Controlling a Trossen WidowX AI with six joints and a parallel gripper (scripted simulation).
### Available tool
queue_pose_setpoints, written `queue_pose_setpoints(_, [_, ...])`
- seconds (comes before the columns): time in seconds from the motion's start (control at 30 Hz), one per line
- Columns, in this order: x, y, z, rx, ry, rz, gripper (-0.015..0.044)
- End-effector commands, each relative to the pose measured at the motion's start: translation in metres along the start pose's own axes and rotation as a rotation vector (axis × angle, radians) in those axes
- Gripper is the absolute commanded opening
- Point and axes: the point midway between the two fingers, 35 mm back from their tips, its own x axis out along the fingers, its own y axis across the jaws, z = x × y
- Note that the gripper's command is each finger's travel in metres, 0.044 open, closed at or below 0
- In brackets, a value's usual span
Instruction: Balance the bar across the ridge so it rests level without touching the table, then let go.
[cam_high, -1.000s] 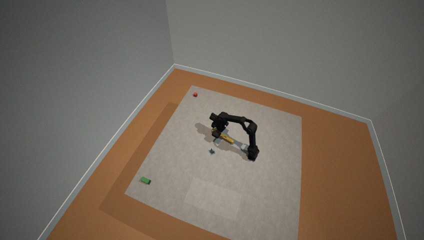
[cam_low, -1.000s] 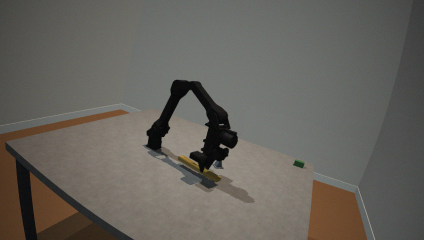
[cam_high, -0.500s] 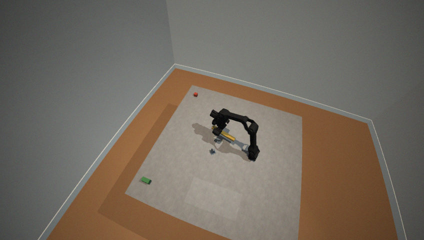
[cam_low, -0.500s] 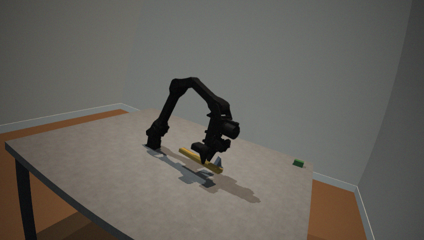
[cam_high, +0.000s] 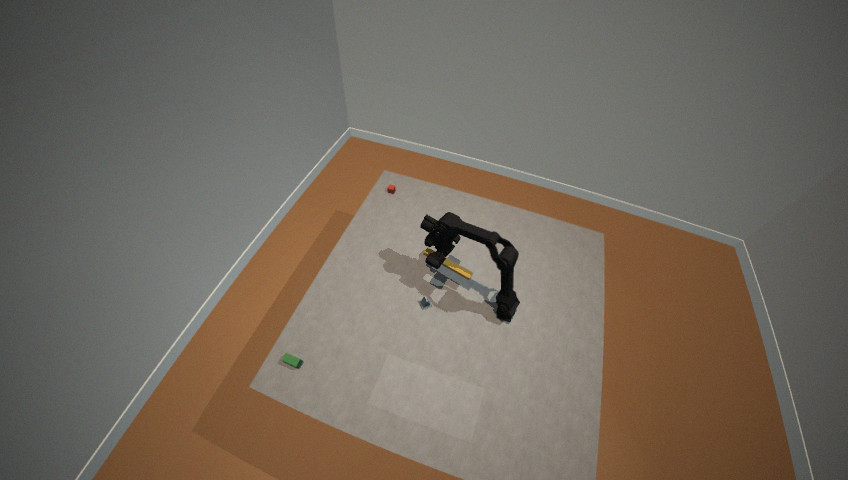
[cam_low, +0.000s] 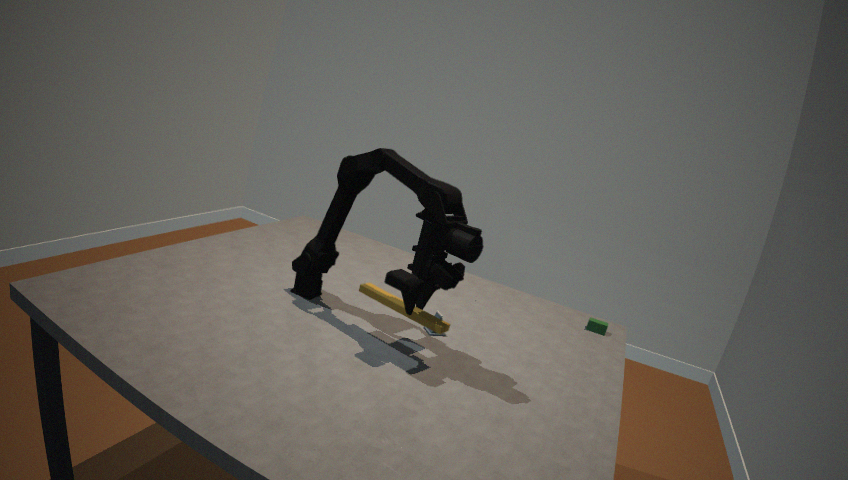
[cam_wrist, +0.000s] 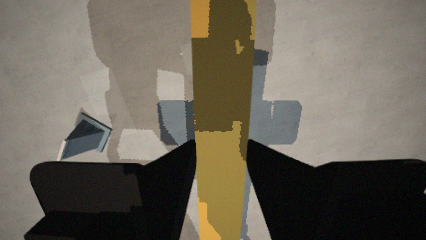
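Note:
The yellow bar (cam_high: 458, 269) (cam_low: 382, 294) (cam_wrist: 222, 85) is off the table, with its shadow apart below it. My gripper (cam_high: 439, 262) (cam_low: 415, 309) (cam_wrist: 220, 145) points down and is shut on the bar, one finger on each long side. The bar looks roughly level, but its exact tilt is hard to tell. The small grey-blue ridge (cam_high: 424, 303) (cam_low: 439, 314) (cam_wrist: 89, 136) stands on the table, apart from the bar and left of it in the wrist view. In the exterior view the bar's near end partly hides the ridge.
A green block (cam_high: 291, 360) (cam_low: 596, 325) lies near one corner of the grey table (cam_high: 535, 368) (cam_low: 238, 368). A red cube (cam_high: 390, 189) lies near another corner. A paler rectangle (cam_high: 426, 397) shows on the table in the top view. Arm shadows cross the table under the bar.

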Motion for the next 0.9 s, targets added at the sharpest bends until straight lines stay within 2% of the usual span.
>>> queue_pose_setpoints(0.0, [-0.006,0.011,0.003,-0.064,-0.011,0.004,0.0000])
queue_pose_setpoints(0.87, [-0.009,0.108,0.008,-0.600,-0.014,0.008,0.0000])
